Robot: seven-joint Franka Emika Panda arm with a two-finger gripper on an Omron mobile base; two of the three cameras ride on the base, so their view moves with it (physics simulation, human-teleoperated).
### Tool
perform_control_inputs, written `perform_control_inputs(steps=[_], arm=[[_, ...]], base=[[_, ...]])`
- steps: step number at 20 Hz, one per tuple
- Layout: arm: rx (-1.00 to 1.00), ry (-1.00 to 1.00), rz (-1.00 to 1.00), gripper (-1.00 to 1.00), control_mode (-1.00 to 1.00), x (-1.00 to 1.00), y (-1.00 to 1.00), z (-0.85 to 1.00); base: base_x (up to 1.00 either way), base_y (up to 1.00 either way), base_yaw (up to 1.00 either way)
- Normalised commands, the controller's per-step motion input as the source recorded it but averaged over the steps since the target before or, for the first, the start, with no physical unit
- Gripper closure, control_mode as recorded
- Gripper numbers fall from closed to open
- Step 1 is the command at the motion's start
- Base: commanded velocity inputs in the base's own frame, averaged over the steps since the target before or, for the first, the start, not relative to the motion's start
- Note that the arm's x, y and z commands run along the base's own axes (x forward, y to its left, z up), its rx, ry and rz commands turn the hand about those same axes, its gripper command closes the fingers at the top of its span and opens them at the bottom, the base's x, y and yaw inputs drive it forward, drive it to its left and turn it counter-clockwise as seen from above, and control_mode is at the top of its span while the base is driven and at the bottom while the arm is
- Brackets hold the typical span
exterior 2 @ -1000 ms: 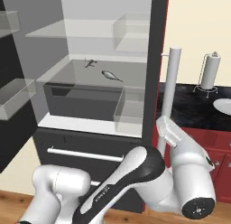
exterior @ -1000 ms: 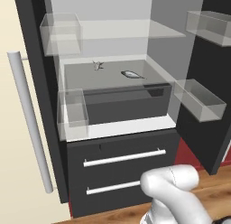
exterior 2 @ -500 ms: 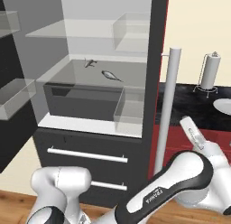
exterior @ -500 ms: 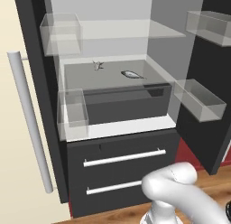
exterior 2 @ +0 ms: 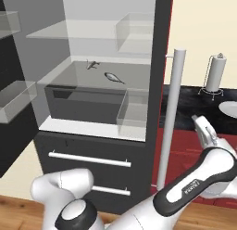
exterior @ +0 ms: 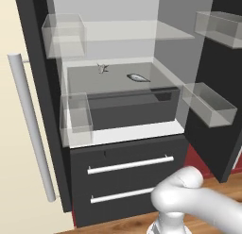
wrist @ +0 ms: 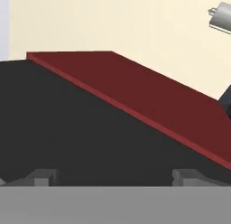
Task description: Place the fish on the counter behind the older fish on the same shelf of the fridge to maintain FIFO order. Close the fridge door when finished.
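The fridge (exterior: 127, 171) stands with both doors open. On its grey glass shelf (exterior: 85, 79) the spiky dark fish (exterior: 101, 68) lies at the back left, also the fish (exterior 2: 92, 64). The smooth silvery older fish (exterior: 138, 78) lies nearer the front and to the right, apart from it, also the older fish (exterior 2: 113, 78). My gripper (exterior 2: 200, 124) hovers right of the right door's silver handle (exterior 2: 170, 118), above the black counter's (exterior 2: 194, 101) front edge. In the hand view the gripper (wrist: 115, 177) is open with nothing between its fingertips (wrist: 45, 175).
Clear bins (exterior: 75, 117) hang inside both doors, one being (exterior: 208, 103). Two drawers (exterior: 130, 164) sit below the shelf. A paper-towel holder (exterior 2: 215, 73) and a white dish (exterior 2: 229, 108) stand on the counter. The left door's handle (exterior: 30, 129) juts forward. Red cabinets (exterior 2: 185, 145) lie under the counter.
My arm has swung right, carrying the hand from in front of the right door's handle to beyond it, over the counter edge. Both fish stay put.
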Motion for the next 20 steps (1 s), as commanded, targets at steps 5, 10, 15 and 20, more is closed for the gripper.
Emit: perform_control_inputs(steps=[5, 10, 15, 20], arm=[[0.0, 0.0, 0.03, -1.0, -1.0, 0.89, 0.0, -0.44], [0.0, 0.11, 0.09, -1.0, -1.0, 1.0, 0.08, -0.32], [-0.02, 0.11, 0.11, -1.0, -1.0, 0.62, 0.26, -0.12], [-0.11, 0.05, 0.08, -1.0, -1.0, 0.06, 0.56, -0.01]], base=[[0.0, 0.0, 0.0], [0.0, 0.0, 0.0], [0.0, 0.0, 0.0], [0.0, 0.0, 0.0]])
